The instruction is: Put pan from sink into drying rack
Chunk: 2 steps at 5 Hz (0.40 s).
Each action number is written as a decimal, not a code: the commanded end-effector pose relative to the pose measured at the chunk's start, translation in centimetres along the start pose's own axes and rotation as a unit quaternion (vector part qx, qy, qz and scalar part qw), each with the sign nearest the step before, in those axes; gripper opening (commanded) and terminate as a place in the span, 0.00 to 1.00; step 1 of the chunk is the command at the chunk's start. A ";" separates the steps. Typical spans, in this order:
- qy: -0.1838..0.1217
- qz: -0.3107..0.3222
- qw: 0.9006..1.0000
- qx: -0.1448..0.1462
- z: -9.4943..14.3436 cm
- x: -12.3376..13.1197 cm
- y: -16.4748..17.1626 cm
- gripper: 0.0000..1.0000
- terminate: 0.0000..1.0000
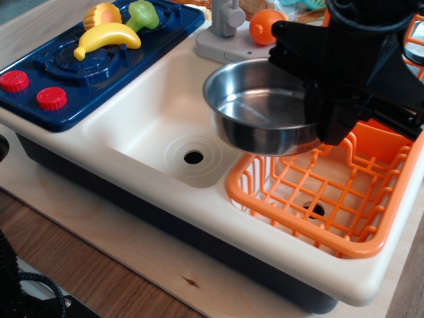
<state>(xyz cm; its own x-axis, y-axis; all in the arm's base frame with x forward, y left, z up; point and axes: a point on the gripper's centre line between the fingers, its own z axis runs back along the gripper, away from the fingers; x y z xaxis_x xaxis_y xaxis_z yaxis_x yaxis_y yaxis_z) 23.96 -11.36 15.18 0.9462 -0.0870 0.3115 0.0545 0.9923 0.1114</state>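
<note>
The shiny steel pan hangs in the air, level, over the right edge of the cream sink and the left rim of the orange drying rack. My black gripper is shut on the pan's right side and hides its handle. The sink basin is bare, with its dark drain hole in view. The arm covers the rack's far right part.
A blue toy stove with red knobs sits left of the sink, with a banana and other toy food on it. A grey faucet base and an orange fruit stand behind the sink.
</note>
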 end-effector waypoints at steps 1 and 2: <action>-0.050 0.011 0.998 -0.032 -0.8 1.4 -2.4 1.00 0.00; -0.054 0.032 0.997 -0.035 -0.8 1.1 -3.8 1.00 0.00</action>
<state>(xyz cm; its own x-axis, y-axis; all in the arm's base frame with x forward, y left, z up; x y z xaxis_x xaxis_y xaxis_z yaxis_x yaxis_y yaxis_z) 24.62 -14.83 13.38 0.9234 -0.0365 0.3821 0.0221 0.9989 0.0420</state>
